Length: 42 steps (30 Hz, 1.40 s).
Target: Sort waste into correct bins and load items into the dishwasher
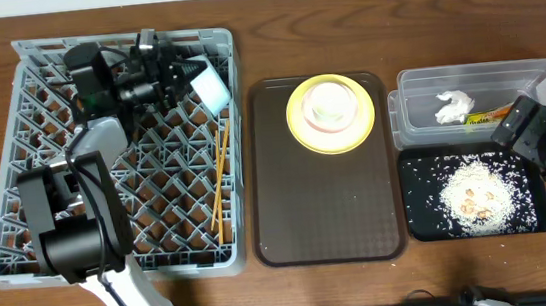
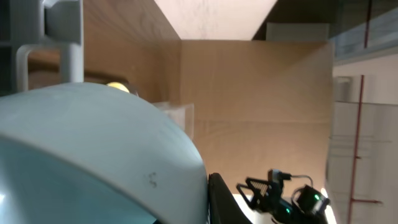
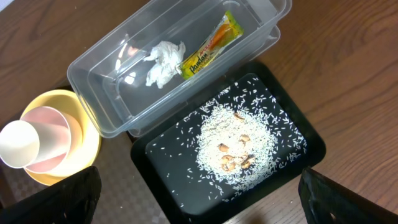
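Observation:
My left gripper (image 1: 183, 77) is shut on the light blue bowl (image 1: 209, 85) over the back right of the grey dish rack (image 1: 41, 145). The bowl fills the lower left of the left wrist view (image 2: 93, 155), with one dark finger (image 2: 219, 200) against its rim. Two chopsticks (image 1: 220, 178) lie in the rack. The yellow plate (image 1: 303, 135) (image 3: 87, 146) with the white cup (image 1: 330, 103) (image 3: 18, 146) on it sits on the brown tray (image 1: 324, 208). The clear container (image 1: 527, 73) (image 3: 99, 81) holds the napkin (image 1: 453, 105) (image 3: 163, 59) and wrapper (image 1: 485, 115) (image 3: 208, 45). Rice (image 1: 478, 194) (image 3: 236, 140) lies in the black tray (image 1: 425, 214) (image 3: 168, 180). My right gripper (image 1: 519, 126) (image 3: 199, 208) is open above the black tray.
The brown serving tray lies between the rack and the two bins. The left arm reaches over the rack from the front edge. Bare wooden table (image 1: 367, 290) runs along the front edge and behind the tray.

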Available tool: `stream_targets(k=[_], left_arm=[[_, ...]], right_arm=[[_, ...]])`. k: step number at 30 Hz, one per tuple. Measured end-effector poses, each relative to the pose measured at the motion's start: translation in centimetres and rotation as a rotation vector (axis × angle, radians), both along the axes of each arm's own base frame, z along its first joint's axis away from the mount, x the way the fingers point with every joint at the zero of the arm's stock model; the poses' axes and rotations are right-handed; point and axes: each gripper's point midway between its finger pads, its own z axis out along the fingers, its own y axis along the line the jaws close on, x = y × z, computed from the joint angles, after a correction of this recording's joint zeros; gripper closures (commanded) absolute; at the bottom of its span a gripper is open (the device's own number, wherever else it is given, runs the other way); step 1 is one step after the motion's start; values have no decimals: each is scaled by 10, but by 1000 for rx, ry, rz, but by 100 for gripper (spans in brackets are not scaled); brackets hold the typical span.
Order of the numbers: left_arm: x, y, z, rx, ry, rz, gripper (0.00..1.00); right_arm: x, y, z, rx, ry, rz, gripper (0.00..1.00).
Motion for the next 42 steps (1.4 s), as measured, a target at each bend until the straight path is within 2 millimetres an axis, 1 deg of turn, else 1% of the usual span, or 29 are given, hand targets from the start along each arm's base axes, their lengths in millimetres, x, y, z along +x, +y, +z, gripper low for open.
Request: stream_targets(k=[1,2,3,5,7,10,11,15,21,31,34,42], left_arm=[[-1,3,-1,-7,3,-8,83],[-1,6,-3,-10,7,-6,74],[-1,10,-5,-12,13,3,62],[1,20,-9,-12,1,18,34],[4,34,-10,-10,-22,40,22],[4,51,-6,-14,-36,63,17],[4,55,-5,-17,-32,70,14],[4,70,-4,-23,-17,99,11],[3,82,2,-25,-16,128,7],[-2,100,29,-5,-76,165,5],[-3,101,33,-2,-85,168,5],[-4,99,30,-3,-83,166,5]], right_arm=[[0,0,0,0,0,0,1],[0,0,0,0,0,0,1],[0,0,0,0,0,0,1],[0,0,0,0,0,0,1],[0,0,0,0,0,0,1],[0,0,0,0,0,0,1],[0,0,0,0,0,0,1],[0,0,0,0,0,0,1],[0,0,0,0,0,0,1],[0,0,0,0,0,0,1],[0,0,0,0,0,0,1],[0,0,0,0,0,0,1]])
